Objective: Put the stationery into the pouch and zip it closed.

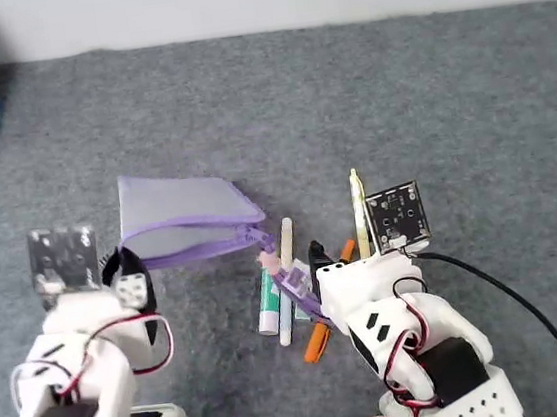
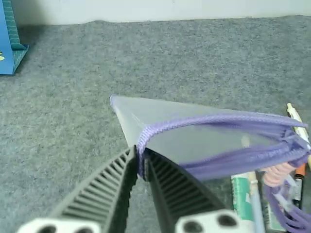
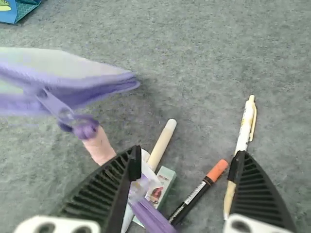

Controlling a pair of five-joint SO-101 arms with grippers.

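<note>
Left tool (image 2: pixel 140 158) pinched the rim of the lilac fabric pouch (image 2: pixel 194 126); my right tool (image 3: pixel 188 154) gaped. Assorted pens (image 1: pixel 286 288) all lay outside, unpacked.

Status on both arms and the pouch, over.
Left gripper shut on pouch edge. Right gripper open over stationery lying on carpet. Purple strap beside one right jaw.
</note>
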